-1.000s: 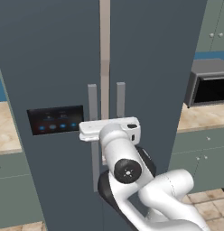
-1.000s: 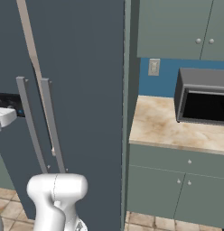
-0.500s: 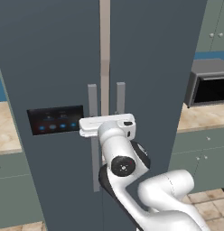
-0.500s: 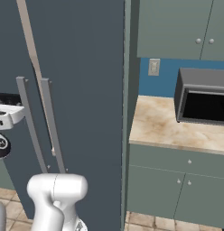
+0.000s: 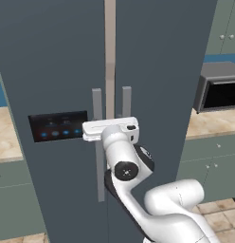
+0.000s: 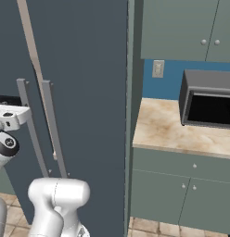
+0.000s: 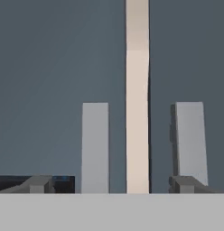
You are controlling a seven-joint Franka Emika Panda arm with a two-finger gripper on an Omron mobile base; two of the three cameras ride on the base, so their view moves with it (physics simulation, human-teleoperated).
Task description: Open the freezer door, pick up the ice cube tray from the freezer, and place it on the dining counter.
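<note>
The freezer door (image 5: 53, 71) is shut; it is dark slate-grey with a black control panel (image 5: 58, 126) of blue lights and a grey vertical bar handle (image 5: 97, 142). My gripper (image 5: 109, 129) hovers right in front of that handle at panel height. In the hand view the gripper (image 7: 111, 185) is open, its fingertips (image 7: 39, 184) spread wide, and the freezer handle (image 7: 95, 149) stands between them, a little way off. From the right base, the hand (image 6: 10, 115) sits beside the handle (image 6: 25, 120). The ice cube tray is hidden behind the door. The dining counter is out of view.
The plain dark door (image 5: 162, 71) with its own bar handle (image 5: 126, 102) stands right of a beige gap (image 5: 110, 47). Further right a beige-topped counter (image 6: 172, 129) on grey-green cabinets carries a dark microwave (image 6: 209, 104). Upper cabinets (image 6: 182, 28) hang above.
The hand has risen slightly and edged left and forward toward the freezer handle. The doors have not moved.
</note>
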